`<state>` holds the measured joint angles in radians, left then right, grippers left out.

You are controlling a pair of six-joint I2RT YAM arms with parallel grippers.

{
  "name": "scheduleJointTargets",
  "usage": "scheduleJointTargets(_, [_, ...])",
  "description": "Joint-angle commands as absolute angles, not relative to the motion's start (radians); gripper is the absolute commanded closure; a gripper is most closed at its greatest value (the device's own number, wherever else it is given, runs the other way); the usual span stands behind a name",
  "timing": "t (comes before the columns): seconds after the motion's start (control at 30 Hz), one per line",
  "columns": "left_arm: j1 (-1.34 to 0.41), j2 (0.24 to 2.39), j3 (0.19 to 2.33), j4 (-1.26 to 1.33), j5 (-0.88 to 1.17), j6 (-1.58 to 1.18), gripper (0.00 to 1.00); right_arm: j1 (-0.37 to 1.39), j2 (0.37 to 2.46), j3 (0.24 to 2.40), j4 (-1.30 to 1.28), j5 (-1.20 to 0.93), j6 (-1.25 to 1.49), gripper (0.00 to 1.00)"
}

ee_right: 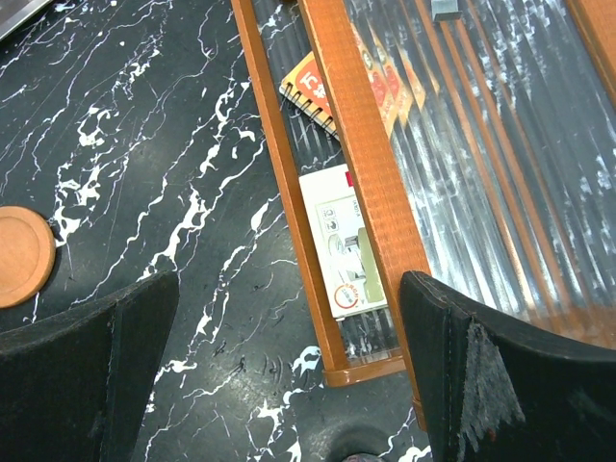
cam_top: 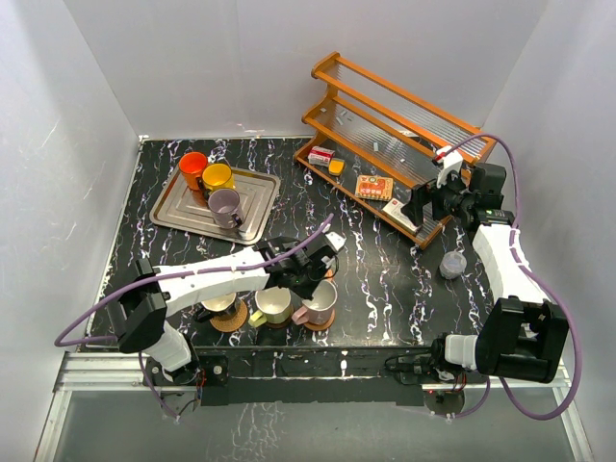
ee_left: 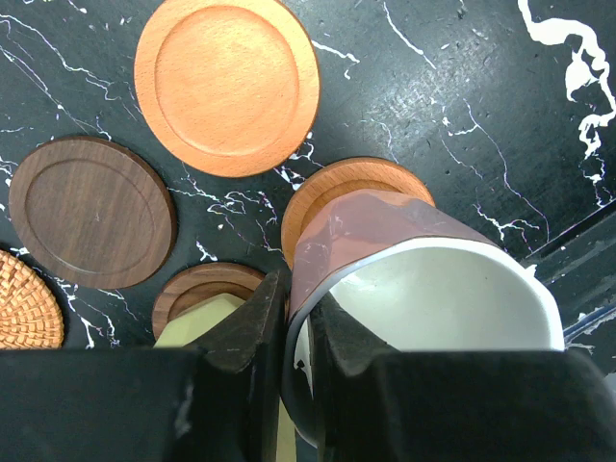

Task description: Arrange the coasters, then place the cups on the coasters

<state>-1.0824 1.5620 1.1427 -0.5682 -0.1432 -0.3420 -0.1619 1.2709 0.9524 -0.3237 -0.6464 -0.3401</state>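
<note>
Left tool [ee_left: 296,322] pinches cream-pink mug [ee_left: 385,241] rim over orange-brown coaster [ee_left: 337,188]. Black mug [cam_top: 222,306], green mug [cam_top: 274,304] seated. Three mugs [cam_top: 218,177] wait on tray [cam_top: 255,192]. Right tool [ee_right: 289,298] open, empty.

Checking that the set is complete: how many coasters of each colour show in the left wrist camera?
Orange-brown wood coasters: 2
Dark brown wood coasters: 2
Woven tan coasters: 1
Total: 5

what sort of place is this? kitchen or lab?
Probably a lab test cell: plain white walls box in a marble-print table, two arms are bolted to a metal rail, and a tray and wooden rack look like staged props.
</note>
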Motion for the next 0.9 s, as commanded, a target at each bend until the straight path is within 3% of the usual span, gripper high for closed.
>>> scheduleJointTargets(0.0, [-1.079, 1.503, 1.132, -0.555, -0.089, -0.335, 0.9, -0.172, 1.27, 0.958, -0.27, -0.641, -0.356, 0.02])
scheduleJointTargets(0.2, [-1.074, 1.5, 1.123, -0.555, -0.053, -0.335, 0.79, -0.173, 1.272, 0.956, -0.269, -0.643, -0.356, 0.02])
scheduleJointTargets(0.5, [-1.052, 1.479, 1.112, -0.555, -0.023, -0.328, 0.72, -0.174, 1.272, 0.957, -0.269, -0.643, -0.356, 0.02])
scheduleJointTargets(0.87, [-0.93, 1.4, 1.196, -0.583, 0.109, -0.28, 0.44, -0.177, 1.275, 0.959, -0.269, -0.646, -0.355, 0.02])
